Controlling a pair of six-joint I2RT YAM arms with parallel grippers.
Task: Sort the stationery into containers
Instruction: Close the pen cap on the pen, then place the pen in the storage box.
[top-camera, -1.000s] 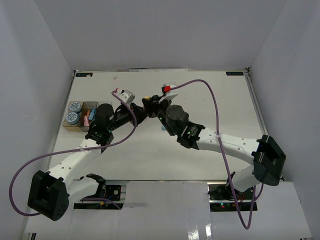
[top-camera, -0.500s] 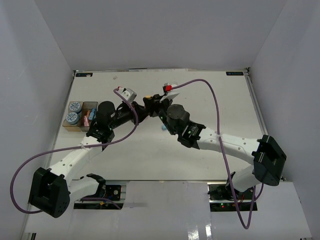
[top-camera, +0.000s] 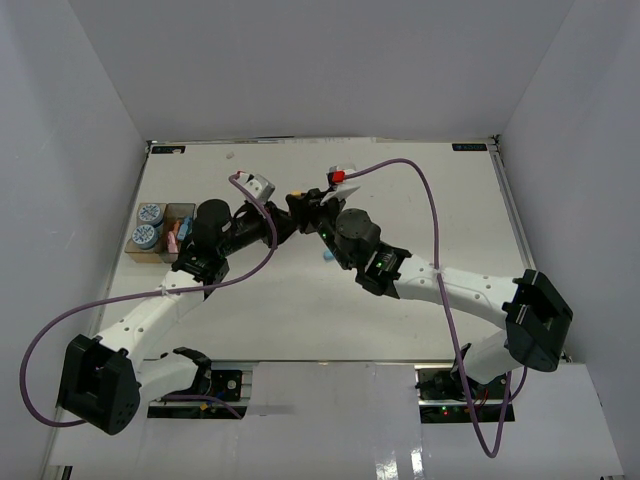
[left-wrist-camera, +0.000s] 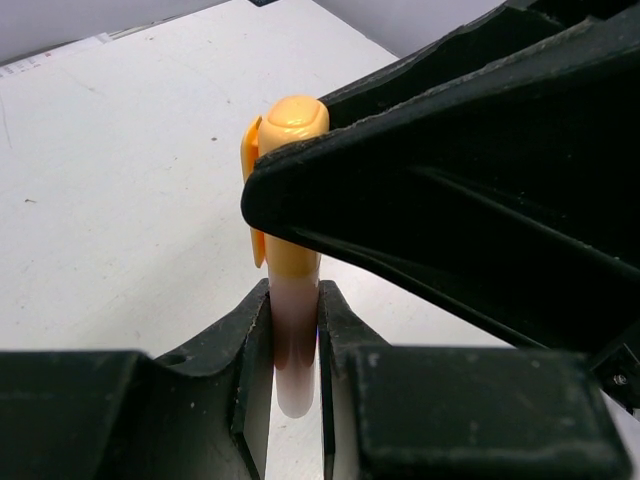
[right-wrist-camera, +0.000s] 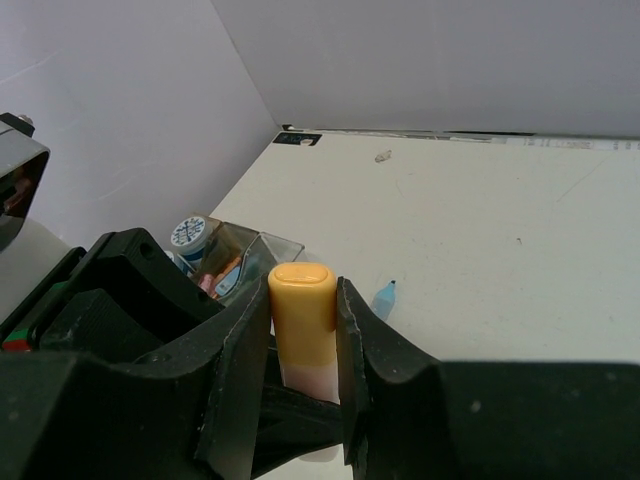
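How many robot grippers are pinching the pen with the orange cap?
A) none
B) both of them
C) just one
B: the left gripper clamps the orange-capped pen by its pale barrel, while the right gripper squeezes its cap.

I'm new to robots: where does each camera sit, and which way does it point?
Top external: above and behind the arms, looking down at the table; left arm and right arm show whole.
Left wrist: on the left arm, looking along the left hand at the orange-capped pen it grips; own fingers below.
Right wrist: on the right arm, looking past the right hand, fingers either side, toward the bins.
Shared: both wrist views show that pen, gripped by both hands.
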